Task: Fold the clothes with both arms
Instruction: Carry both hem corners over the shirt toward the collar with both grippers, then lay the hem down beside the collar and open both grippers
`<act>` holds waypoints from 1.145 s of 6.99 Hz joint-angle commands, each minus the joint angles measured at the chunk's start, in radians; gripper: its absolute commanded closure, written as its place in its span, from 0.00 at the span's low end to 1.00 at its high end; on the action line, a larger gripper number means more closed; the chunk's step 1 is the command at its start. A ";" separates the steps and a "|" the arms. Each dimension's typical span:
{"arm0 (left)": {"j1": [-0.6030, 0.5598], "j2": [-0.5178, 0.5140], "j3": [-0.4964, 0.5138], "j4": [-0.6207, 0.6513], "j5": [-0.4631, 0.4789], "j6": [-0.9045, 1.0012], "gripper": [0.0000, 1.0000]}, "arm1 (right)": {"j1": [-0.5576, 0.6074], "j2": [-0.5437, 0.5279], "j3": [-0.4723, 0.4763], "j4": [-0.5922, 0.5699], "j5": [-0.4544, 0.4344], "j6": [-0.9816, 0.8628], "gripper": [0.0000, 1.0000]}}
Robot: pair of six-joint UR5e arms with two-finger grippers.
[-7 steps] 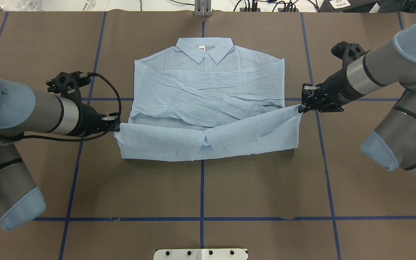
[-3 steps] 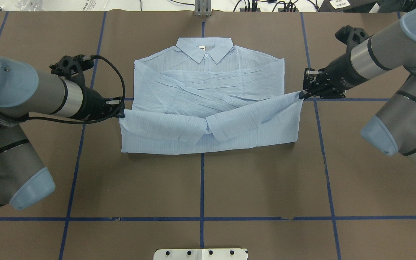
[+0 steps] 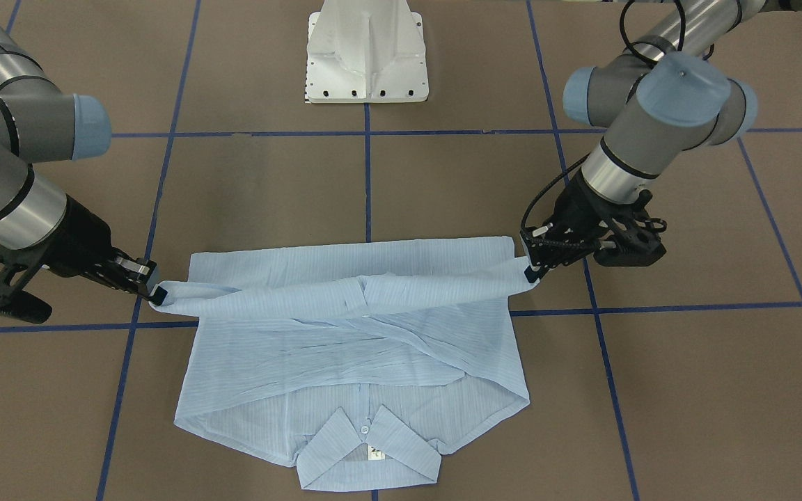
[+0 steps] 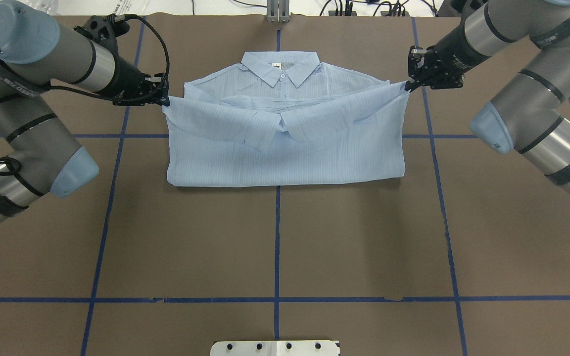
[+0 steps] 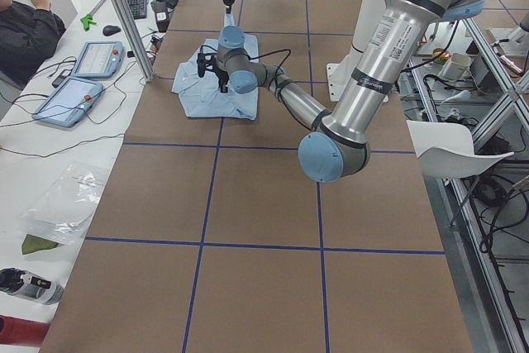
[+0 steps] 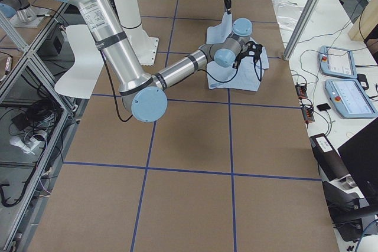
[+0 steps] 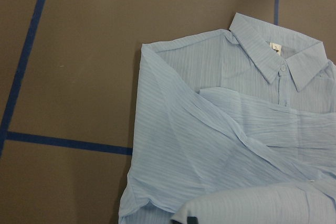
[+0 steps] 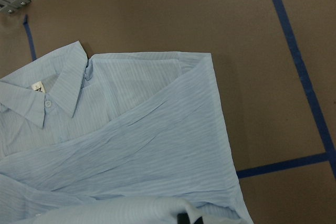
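The left arm came in from the left, forearm angled toward the far side, wrist low. The left gripper was closed, pinching the shirt at its left edge. The right arm mirrored it from the right, and the right gripper was clamped on the right edge. The two grippers were well apart.

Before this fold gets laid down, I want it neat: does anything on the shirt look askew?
Only one thing: the lifted hem of the shirt, held between the left gripper and right gripper, parts at the open front, where the two flaps overlap unevenly and dip.
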 commanded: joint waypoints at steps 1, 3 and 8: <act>-0.019 -0.086 0.194 -0.111 0.001 0.000 1.00 | 0.007 0.084 -0.115 0.000 0.000 -0.011 1.00; -0.019 -0.126 0.269 -0.160 0.003 -0.002 1.00 | 0.007 0.160 -0.236 0.005 -0.002 -0.019 1.00; -0.020 -0.146 0.417 -0.291 0.009 -0.002 1.00 | 0.008 0.196 -0.328 0.005 -0.008 -0.043 1.00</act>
